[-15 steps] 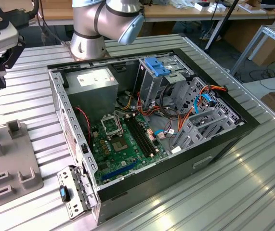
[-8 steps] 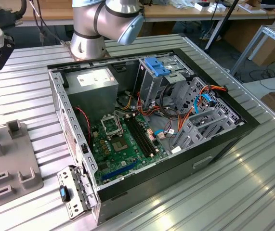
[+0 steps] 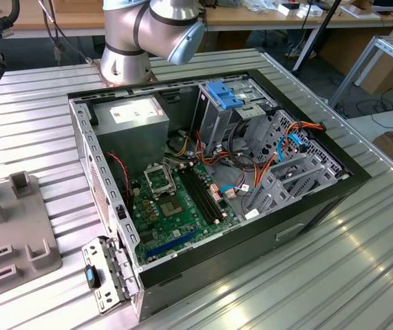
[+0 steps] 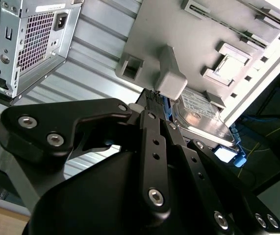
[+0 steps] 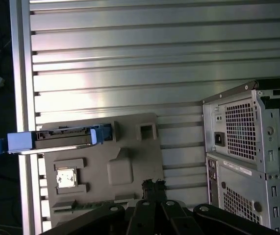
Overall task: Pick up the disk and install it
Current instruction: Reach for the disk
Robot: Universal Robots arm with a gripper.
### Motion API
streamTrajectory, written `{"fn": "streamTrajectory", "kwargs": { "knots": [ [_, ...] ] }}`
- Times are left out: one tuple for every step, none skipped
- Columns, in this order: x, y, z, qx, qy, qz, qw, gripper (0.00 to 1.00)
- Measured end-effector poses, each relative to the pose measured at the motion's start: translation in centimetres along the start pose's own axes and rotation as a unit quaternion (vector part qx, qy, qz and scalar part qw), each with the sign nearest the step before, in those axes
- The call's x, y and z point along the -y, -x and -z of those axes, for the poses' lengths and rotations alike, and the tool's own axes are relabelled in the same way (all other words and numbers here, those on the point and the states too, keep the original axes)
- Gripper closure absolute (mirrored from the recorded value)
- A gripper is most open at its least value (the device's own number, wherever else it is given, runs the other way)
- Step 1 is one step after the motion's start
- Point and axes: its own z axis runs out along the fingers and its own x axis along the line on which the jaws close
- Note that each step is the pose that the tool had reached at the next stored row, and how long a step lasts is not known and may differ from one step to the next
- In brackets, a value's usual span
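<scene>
The disk (image 5: 63, 139) stands on edge in a slot of a grey fixture plate (image 5: 130, 169), with its blue carrier rail sticking out past the table's edge. In the second wrist view its silver face with the white label (image 4: 198, 115) shows behind a grey block of the plate. My gripper (image 5: 153, 184) hovers above the plate, a short way from the disk and not touching it. Its black fingertips (image 4: 152, 94) are together with nothing between them.
The open computer case (image 3: 320, 206) lies on the ribbed metal table (image 3: 334, 275), its motherboard exposed. A metal drive cage with a blue top (image 3: 227, 93) and a grey power-supply box (image 3: 137, 113) sit inside. The case's rear panel (image 5: 247, 147) stands near the fixture plate (image 3: 10, 234).
</scene>
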Motion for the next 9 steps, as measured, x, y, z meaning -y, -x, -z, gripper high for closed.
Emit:
{"fn": "streamTrajectory", "kwargs": {
  "knots": [
    [0.00, 0.00, 0.00, 0.0000, 0.0000, 0.000, 1.0000, 0.89],
    [0.00, 0.00, 0.00, 0.0000, 0.0000, 0.000, 1.0000, 0.89],
    [0.00, 0.00, 0.00, 0.0000, 0.0000, 0.000, 1.0000, 0.89],
    [0.00, 0.00, 0.00, 0.0000, 0.0000, 0.000, 1.0000, 0.89],
    [0.00, 0.00, 0.00, 0.0000, 0.0000, 0.000, 1.0000, 0.89],
    [0.00, 0.00, 0.00, 0.0000, 0.0000, 0.000, 1.0000, 0.89],
    [0.00, 0.00, 0.00, 0.0000, 0.0000, 0.000, 1.0000, 0.89],
    [0.00, -0.01, 0.00, 0.0000, 0.0000, 0.000, 1.0000, 0.89],
    [0.00, -0.05, 0.00, 0.0000, 0.0000, 0.000, 1.0000, 0.89]
  ]
}}
